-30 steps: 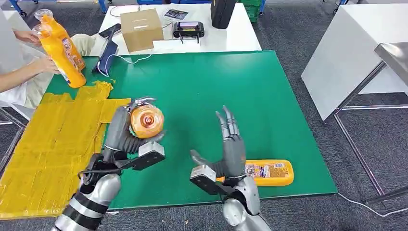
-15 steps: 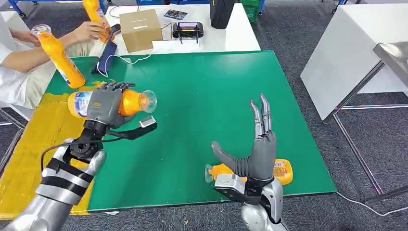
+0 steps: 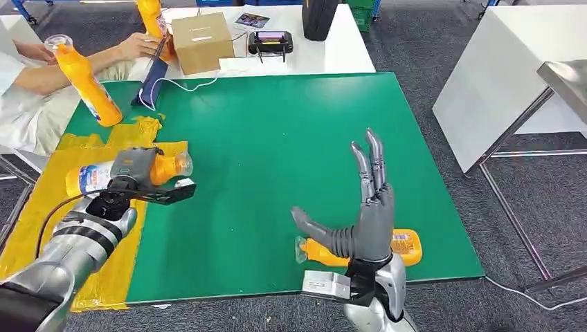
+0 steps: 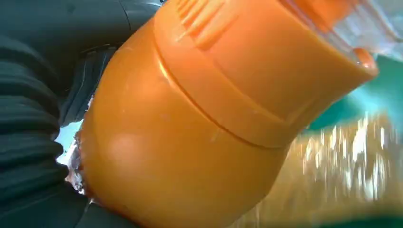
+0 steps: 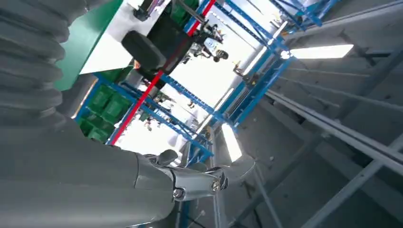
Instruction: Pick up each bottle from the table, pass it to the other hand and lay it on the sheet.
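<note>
Orange bottle [image 3: 121, 171] was held in the left hand [image 3: 135, 168] over the yellow sheet [image 3: 48, 221], near the sheet's edge where it meets the green surface [image 3: 277, 138]; fingers were wrapped round the bottle's middle; whether it already touched the sheet could not be told. Its long axis lay roughly level, running across the scene; the clear cap end pointed toward the green surface and the labelled base end pointed outward over the sheet. In the left wrist view the orange shoulder of the bottle [image 4: 199, 123] sat tight against the hand.

Step in hand, by my reading: the laying-down of this bottle; it was already past the hand-over and over its destination. Next move would call for lowering it until it lay flat on the sheet along its side, then spreading the fingers without rolling it.

Right hand [image 3: 367, 214] stood raised above the near edge of the surface; fingers straight and apart, thumb out, holding nothing. Behind it a second orange bottle [image 3: 398, 247] lay on its side on the surface, long axis across the scene, cap end toward the robot's left; likely the next pickup for that hand.

A person's hand [image 3: 138, 45] at the far left held another orange bottle [image 3: 149, 14]; a further upright bottle [image 3: 83, 79] stood on the far left corner of the green surface.
</note>
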Motion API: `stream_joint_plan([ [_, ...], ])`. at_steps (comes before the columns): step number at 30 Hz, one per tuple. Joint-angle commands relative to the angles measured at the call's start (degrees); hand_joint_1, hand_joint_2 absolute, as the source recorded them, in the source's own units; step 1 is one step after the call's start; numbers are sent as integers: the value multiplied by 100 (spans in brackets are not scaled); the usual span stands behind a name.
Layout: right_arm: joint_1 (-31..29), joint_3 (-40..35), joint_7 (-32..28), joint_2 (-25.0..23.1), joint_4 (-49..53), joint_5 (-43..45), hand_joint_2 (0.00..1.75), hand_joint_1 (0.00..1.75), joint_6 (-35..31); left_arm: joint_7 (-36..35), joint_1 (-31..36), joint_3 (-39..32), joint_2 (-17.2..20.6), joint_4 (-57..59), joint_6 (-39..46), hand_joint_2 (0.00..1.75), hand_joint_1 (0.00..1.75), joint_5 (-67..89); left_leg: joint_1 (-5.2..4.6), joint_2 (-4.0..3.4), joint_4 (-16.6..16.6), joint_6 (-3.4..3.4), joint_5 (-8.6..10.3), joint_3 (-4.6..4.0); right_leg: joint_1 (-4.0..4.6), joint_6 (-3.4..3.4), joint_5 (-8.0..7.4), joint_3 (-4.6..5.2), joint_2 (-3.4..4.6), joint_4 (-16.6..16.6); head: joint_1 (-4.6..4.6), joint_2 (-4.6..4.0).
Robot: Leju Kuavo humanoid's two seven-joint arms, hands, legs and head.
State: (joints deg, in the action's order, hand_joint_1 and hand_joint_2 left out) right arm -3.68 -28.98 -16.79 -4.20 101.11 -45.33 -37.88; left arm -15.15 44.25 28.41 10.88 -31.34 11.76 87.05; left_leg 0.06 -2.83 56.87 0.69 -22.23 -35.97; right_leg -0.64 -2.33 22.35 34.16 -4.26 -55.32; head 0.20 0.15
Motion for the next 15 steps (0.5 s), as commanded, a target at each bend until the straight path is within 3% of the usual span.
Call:
stream_joint_plan([
  [1,-323,-253,296,345,-385,-137,175,0,250,24,-181,-530,-381,1236,62,175,175,-224,0,6,-7,-2,-4,21,-4,3,3,-20,21,7,-2,0],
  [2,-333,-257,373,365,-431,-182,175,0,351,30,-205,-570,-392,1229,57,175,134,-242,5,10,-10,-4,-11,38,-4,7,8,-36,41,11,-2,0],
  [7,-353,-260,456,373,-477,-249,175,0,439,23,-251,-588,-391,1210,85,175,134,-221,1,16,-7,-2,-6,25,-5,4,7,-28,22,6,-2,0],
  [8,-353,-260,456,373,-477,-249,175,0,439,23,-251,-588,-391,1210,85,175,37,-221,4,15,-7,-4,-10,34,-3,7,8,-37,37,8,-2,0],
  [9,-379,-270,540,389,-552,-328,175,0,531,36,-263,-602,-384,1165,124,175,0,-193,4,13,-6,-3,-8,26,-2,5,6,-30,30,7,-2,0],
  [15,-459,-359,1001,594,-935,-681,175,0,1243,241,-590,-1197,-406,821,1172,175,0,-517,4,15,-14,-4,-8,44,-4,7,5,-47,41,14,-2,0],
])
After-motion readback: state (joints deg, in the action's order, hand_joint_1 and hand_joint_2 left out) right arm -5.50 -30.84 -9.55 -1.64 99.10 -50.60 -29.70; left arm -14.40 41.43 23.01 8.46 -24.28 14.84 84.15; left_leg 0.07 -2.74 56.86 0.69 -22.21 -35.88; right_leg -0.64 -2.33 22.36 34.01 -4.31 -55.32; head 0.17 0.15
